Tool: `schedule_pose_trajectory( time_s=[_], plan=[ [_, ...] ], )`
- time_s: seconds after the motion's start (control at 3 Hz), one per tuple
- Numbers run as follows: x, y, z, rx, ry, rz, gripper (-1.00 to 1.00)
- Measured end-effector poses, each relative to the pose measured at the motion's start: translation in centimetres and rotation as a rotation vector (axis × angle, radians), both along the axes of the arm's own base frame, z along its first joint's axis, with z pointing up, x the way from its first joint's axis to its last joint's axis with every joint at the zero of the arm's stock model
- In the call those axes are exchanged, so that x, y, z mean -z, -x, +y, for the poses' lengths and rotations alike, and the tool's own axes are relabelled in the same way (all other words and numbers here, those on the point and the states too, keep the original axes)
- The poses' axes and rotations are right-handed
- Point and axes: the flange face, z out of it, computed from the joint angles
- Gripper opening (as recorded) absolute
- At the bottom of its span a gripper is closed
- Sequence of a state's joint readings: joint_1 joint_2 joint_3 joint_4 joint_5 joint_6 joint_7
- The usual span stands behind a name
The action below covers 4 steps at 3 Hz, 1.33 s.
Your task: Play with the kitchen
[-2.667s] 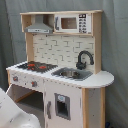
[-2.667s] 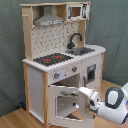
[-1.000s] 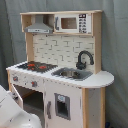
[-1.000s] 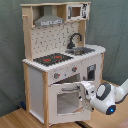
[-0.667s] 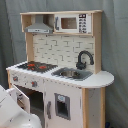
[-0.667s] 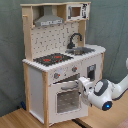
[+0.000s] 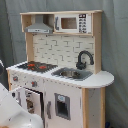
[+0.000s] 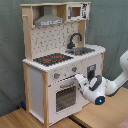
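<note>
The kitchen point(image 7: 65, 65) point(image 8: 55, 55) stands upright, white and light wood, in both exterior views. It has a black-red hob point(image 8: 52, 59), a black faucet point(image 8: 74, 40) over the sink point(image 7: 72, 74), a grey hood point(image 7: 40, 26) and a small microwave point(image 7: 72, 23). In the second exterior view my gripper point(image 8: 79, 79) reaches in from the right and rests against the top of the windowed oven door point(image 8: 65, 95), which stands nearly shut. In the first exterior view my white arm point(image 7: 15, 110) fills the lower left and hides the gripper.
A grey curtain point(image 7: 112, 50) hangs behind the kitchen. A wooden tabletop point(image 8: 30, 120) carries it. A cupboard door with a small window point(image 7: 62, 106) sits under the sink, to the right of the oven in the first exterior view.
The oven door stood open sideways; it has swung almost flat against the kitchen front. My arm has moved toward the kitchen with it.
</note>
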<state>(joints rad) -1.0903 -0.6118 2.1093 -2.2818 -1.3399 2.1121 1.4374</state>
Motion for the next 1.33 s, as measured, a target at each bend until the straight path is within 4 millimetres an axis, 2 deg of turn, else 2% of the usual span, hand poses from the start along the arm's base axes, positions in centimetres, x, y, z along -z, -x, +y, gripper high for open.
schedule_pose_trajectory(
  time_s=[0.33,0.67,1.33],
  plan=[
    [0.0,-2.1,0.0,0.015,0.029,0.020,1.00],
    [-1.1,-1.7,2.0,-0.030,0.080,0.057,1.00],
    [-4.9,2.1,4.4,-0.054,0.104,0.056,1.00]
  ],
)
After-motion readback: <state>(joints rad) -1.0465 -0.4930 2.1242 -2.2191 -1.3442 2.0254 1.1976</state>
